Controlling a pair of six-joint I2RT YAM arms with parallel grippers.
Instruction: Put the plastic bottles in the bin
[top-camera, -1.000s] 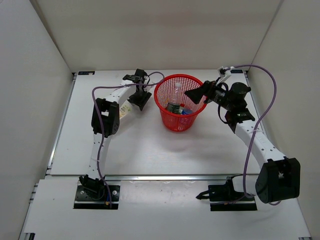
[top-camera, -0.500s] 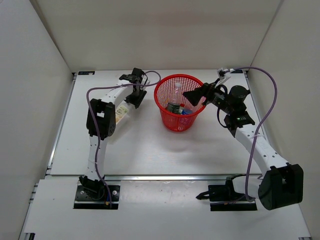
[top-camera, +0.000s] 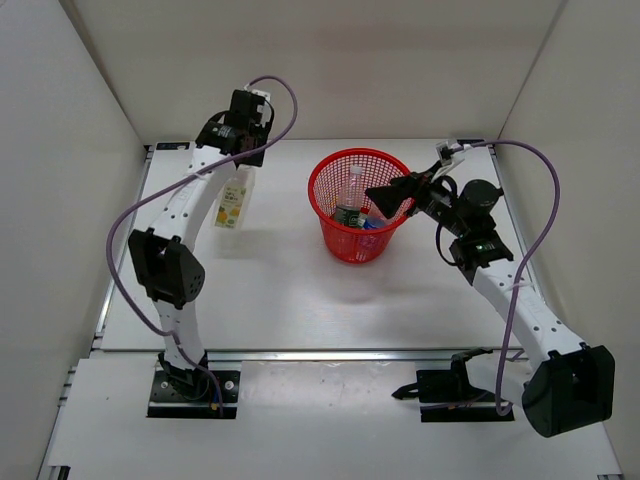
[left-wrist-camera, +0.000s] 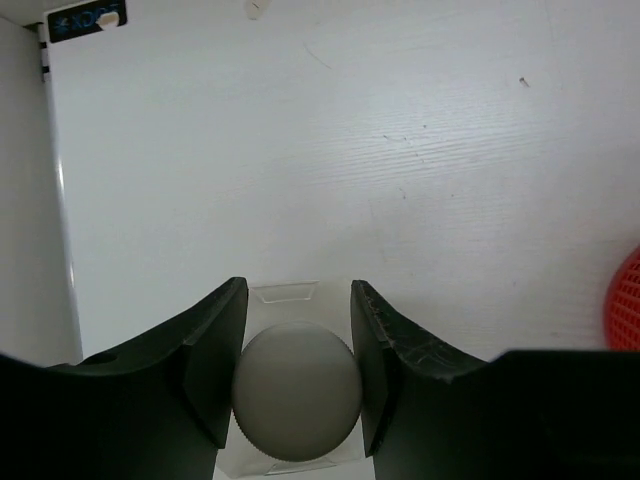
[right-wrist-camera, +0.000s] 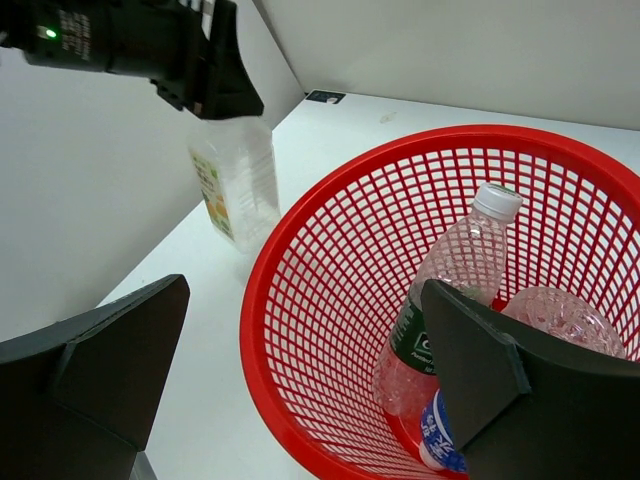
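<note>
Bottle with the fruit-print label (left-wrist-camera: 297, 390) shows only its cap from the wrist view. The left gripper (left-wrist-camera: 298, 292) pinches its neck, and it hangs upright below the fingers. Right gripper (right-wrist-camera: 305, 290) is spread wide, touching nothing. Just beyond, the bin (right-wrist-camera: 330, 300) holds three bottles (right-wrist-camera: 450, 290), two partly hidden.

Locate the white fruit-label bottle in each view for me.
Top external: upper left, the white bottle hangs from the left gripper.
Left wrist: bottom centre, only its cap shows between the fingers.
Right wrist: upper left, under the black gripper.
Shared landmark: the red basket, at the left wrist view's right edge and filling the right wrist view.
</note>
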